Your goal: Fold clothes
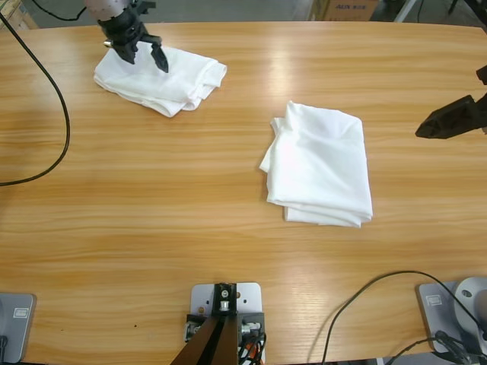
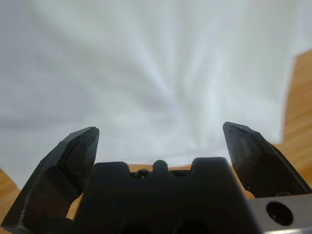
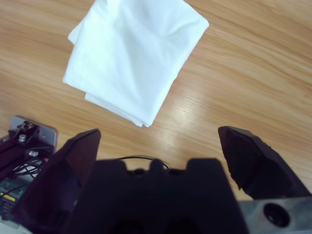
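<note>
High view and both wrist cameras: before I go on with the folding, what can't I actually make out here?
- Folded shirt mid-table: no chest lettering shows in the high or right wrist view; folds may hide it.
- White bundle at the far left: how many shirts it holds cannot be told; the left claw covers its corner.
- Left wrist view: white cloth fills it; bundle edges mostly cut off.
- Right claw: arm cut by the high view's right edge.

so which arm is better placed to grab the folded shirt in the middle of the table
The right. Its open gripper hovers just off the middle folded shirt and its wrist view looks down on it. The left gripper is open over the other white bundle at the far corner.
</note>
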Motion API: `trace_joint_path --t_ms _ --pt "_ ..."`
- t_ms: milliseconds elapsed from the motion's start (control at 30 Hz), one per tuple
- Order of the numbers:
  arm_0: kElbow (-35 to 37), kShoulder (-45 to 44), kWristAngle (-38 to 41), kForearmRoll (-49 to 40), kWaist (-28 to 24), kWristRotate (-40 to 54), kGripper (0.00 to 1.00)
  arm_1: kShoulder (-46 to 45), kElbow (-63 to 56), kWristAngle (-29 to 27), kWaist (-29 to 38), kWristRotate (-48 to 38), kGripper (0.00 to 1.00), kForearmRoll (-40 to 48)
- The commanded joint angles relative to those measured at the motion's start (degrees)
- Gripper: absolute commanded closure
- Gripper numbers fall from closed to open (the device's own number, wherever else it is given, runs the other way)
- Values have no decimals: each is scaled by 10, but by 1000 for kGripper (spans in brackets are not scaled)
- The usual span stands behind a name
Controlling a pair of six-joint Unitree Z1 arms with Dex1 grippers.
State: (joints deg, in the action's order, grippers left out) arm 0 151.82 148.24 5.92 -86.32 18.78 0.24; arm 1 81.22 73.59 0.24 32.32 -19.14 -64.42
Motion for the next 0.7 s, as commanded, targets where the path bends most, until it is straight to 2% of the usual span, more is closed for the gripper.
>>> trace_joint_path --t_ms 33,233,333,467,700 --pt "221 94 -14 -77 -5 3 0 -12 -26 1 -6 -3 0 -3" --pt "229 100 -14 -89 5 3 0 2 -24 -1 -6 -1 0 6" --pt "214 88 -14 -90 12 9 0 10 -20 -1 -7 0 0 12" --pt "160 68 -7 -90 27 25 0 6 -21 -1 -7 0 0 12" --pt "151 65 -6 -90 40 31 2 -23 -28 -5 -9 2 0 -5"
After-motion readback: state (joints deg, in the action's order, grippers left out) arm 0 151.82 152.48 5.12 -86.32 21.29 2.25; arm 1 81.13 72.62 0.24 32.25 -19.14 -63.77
